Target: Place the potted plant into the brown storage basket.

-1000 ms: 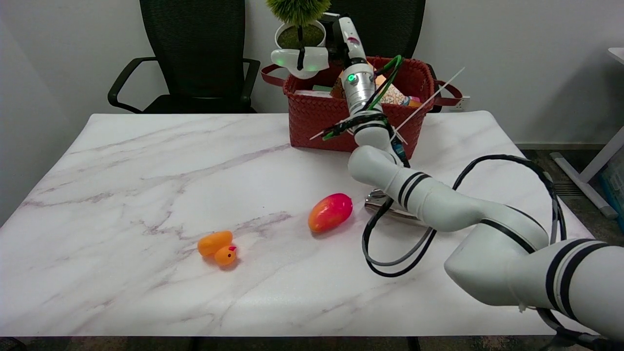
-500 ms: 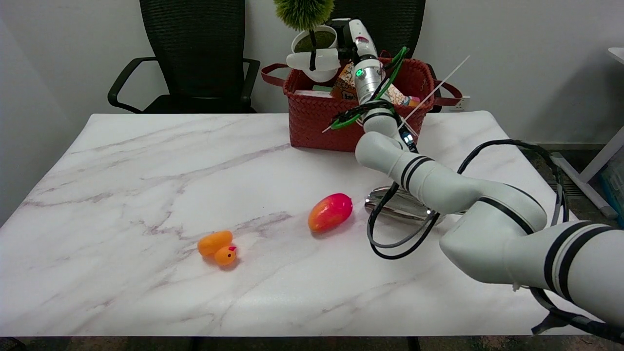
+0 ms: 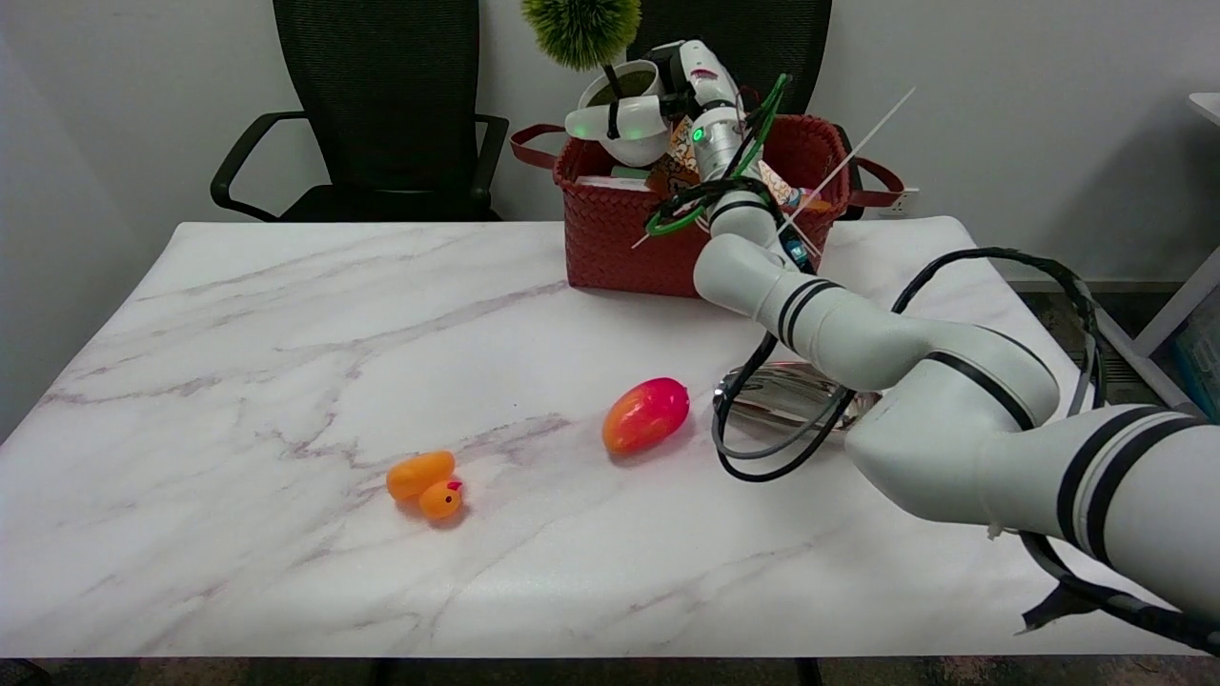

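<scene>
We see the potted plant (image 3: 624,95), a white pot with a round green tuft on a dark stem, held in the air above the left end of the brown storage basket (image 3: 629,233), tilted so its top leans toward the left. The right hand (image 3: 658,100) holds it: white fingers (image 3: 610,121) are wrapped across the front of the pot, clamped on it. The pot's underside sits just over the basket's rim, and we cannot tell whether it touches anything inside. The basket stands at the far edge of the marble counter (image 3: 286,381) and already holds some colourful packages (image 3: 681,162). Nearer us on the counter lie a red-orange mango (image 3: 646,415), a small orange toy duck (image 3: 425,485) well to its left, and a shiny metal object (image 3: 791,400) partly hidden under the arm. A black chair (image 3: 381,105) stands behind the counter.
</scene>
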You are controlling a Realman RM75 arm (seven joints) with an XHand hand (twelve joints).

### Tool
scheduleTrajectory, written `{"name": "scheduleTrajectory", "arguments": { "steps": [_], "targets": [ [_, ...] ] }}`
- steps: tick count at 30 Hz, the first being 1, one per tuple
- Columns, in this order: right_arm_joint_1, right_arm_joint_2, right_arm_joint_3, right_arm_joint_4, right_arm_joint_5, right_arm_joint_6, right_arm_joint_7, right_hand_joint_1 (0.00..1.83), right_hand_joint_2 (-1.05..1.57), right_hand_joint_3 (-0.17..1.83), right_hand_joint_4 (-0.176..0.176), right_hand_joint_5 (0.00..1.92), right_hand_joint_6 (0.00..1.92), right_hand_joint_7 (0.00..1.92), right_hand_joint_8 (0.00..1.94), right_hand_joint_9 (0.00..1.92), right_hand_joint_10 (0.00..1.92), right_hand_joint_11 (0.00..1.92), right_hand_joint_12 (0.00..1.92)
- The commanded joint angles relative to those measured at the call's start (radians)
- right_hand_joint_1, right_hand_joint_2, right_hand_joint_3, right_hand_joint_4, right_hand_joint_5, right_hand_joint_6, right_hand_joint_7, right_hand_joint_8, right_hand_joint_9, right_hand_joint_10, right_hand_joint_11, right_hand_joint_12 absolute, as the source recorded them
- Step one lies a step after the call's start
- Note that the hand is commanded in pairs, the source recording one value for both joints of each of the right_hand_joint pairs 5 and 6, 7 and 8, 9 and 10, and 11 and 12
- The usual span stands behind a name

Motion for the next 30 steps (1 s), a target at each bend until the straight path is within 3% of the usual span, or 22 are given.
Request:
{"name": "scheduleTrajectory", "arguments": {
  "steps": [1, 7, 30],
  "targets": [
    [0.063, -0.031, 0.014, -0.081, 0.005, -0.028, -0.226, 0.96, 0.34, 0.11, 0.0, 0.89, 0.89, 1.19, 1.19, 0.99, 0.99, 0.65, 0.65],
    [0.062, -0.035, 0.015, -0.077, 0.005, -0.041, -0.343, 0.95, 0.35, 0.12, 0.0, 0.87, 0.87, 1.17, 1.17, 0.98, 0.98, 0.65, 0.65],
    [0.041, -0.021, 0.035, -0.082, 0.052, -0.073, -0.363, 0.96, 0.32, 0.11, 0.0, 0.8, 0.8, 1.14, 1.14, 0.98, 0.98, 0.65, 0.65]
  ]
}}
